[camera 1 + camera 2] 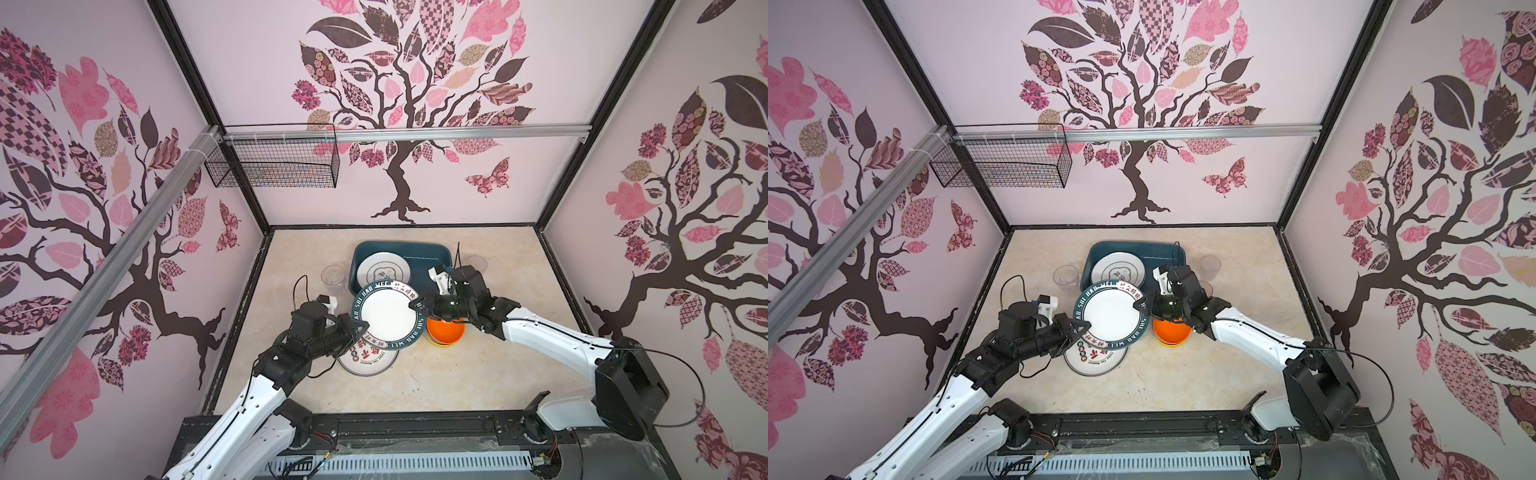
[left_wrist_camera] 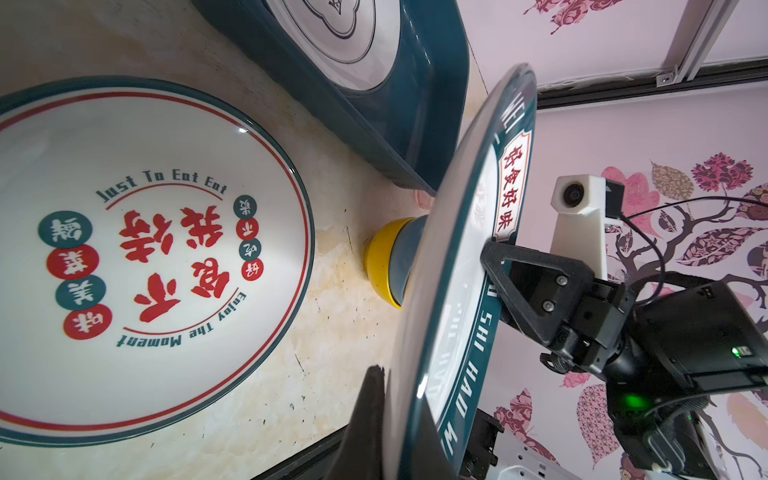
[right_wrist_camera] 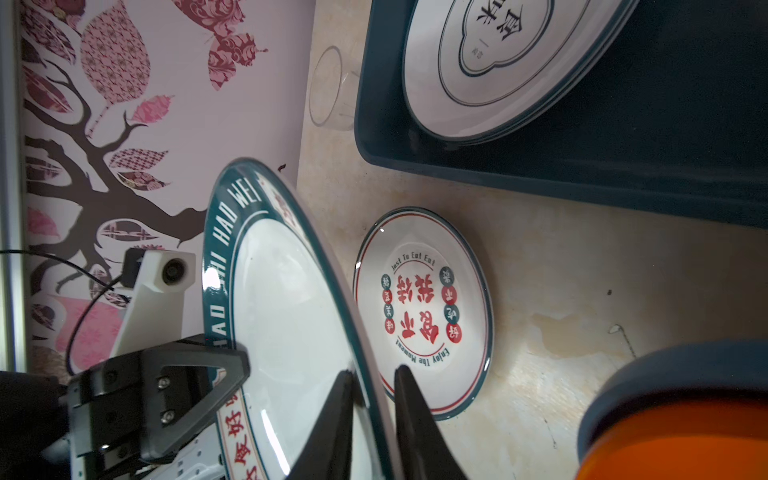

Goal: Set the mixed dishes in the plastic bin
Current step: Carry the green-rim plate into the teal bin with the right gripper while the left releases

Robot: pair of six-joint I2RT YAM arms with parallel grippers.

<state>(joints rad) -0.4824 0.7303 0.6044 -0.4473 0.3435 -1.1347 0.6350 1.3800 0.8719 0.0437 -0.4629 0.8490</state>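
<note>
Item: round white plate with a teal lettered rim [image 1: 388,318]. Location: aloft over the desk [image 1: 478,374], just short of the dark teal plastic bin [image 1: 432,249]. Left claw [image 1: 360,325] is clamped on the near rim. Right claw [image 1: 417,304] straddles the far rim with its jaws narrow; whether it pinches cannot be told. Likely purpose: handover toward the bin.

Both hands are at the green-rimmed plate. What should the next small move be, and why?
Probably finish closing the right hand on the rim. The left hand pinches the lifted green-rimmed plate; the right hand's fingers straddle its opposite edge, not clearly clamped. The plastic bin sits just behind, nearer the right hand.
</note>
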